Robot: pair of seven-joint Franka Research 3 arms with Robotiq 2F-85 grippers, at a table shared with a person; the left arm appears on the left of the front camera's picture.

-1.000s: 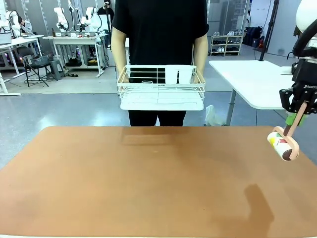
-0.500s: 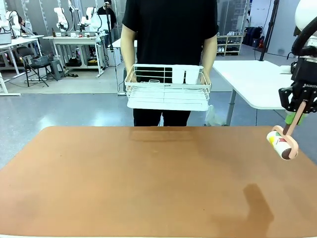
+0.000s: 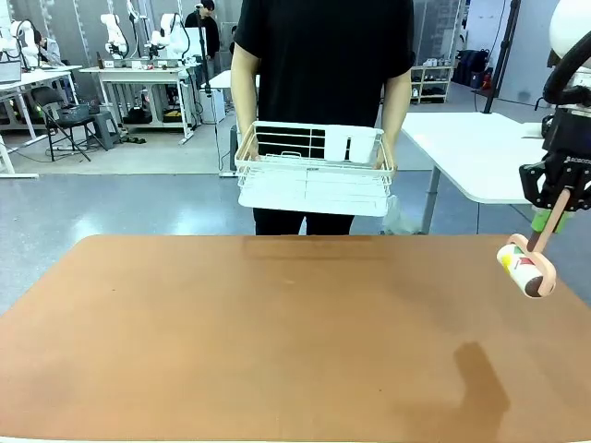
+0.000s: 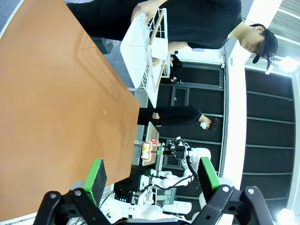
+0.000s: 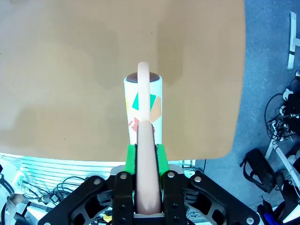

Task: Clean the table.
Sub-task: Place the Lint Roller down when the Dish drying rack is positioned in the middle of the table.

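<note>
The terracotta table (image 3: pixel 277 341) spreads across the front view with a bare top. At its right side my right gripper (image 3: pixel 556 199) hangs above the surface, shut on the pink handle of a lint roller (image 3: pixel 526 269) whose white patterned roll points down toward the table. From the right wrist, the green pads (image 5: pixel 161 159) clamp the handle, with the roll (image 5: pixel 143 101) over the table (image 5: pixel 56 70) near its edge. My left gripper (image 4: pixel 152 176) is open with nothing between its pads, looking along the table (image 4: pixel 47 117).
A person stands at the far side holding a white wire rack (image 3: pixel 314 171) in both hands above the table's far edge; the rack (image 4: pixel 140 51) also appears from the left wrist. A white-topped table (image 3: pixel 471 148) stands at the back right. Cables (image 5: pixel 281 117) lie on the floor.
The person has stepped a little to the right with the rack and lowered it slightly. My right gripper and the lint roller have barely moved.
</note>
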